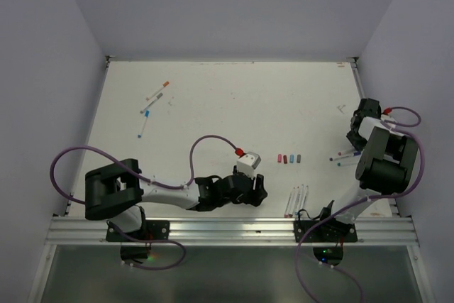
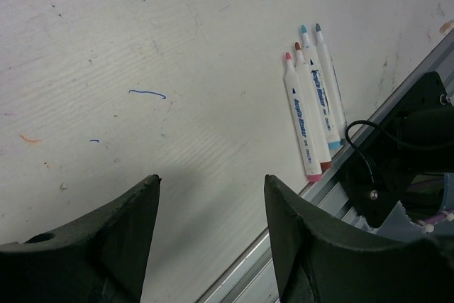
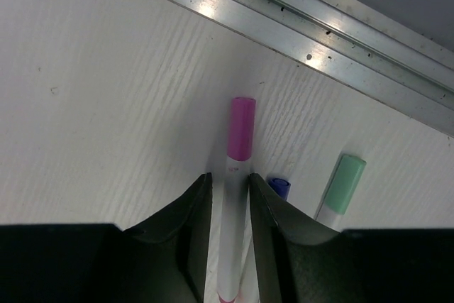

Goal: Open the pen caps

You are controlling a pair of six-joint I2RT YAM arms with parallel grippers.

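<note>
My right gripper [image 3: 230,175] is closing on the white barrel of a pen [image 3: 231,218], just behind its purple cap [image 3: 240,128], low over the table by the right rail. A blue-capped pen [image 3: 279,186] and a green-capped pen [image 3: 342,184] lie right beside it. In the top view this gripper [image 1: 354,138] is at the far right with three pens [image 1: 345,157] at its tip. My left gripper [image 2: 213,179] is open and empty above the table near the front rail [image 1: 250,191]. Several uncapped pens [image 2: 311,104] lie to its right. Several loose caps [image 1: 289,157] lie mid-table.
Three more pens [image 1: 149,108] lie at the far left of the table. The uncapped pens [image 1: 296,201] lie beside the right arm's base. Aluminium rails run along the front [image 1: 234,230] and right [image 3: 298,26] edges. Purple cables loop from both arms.
</note>
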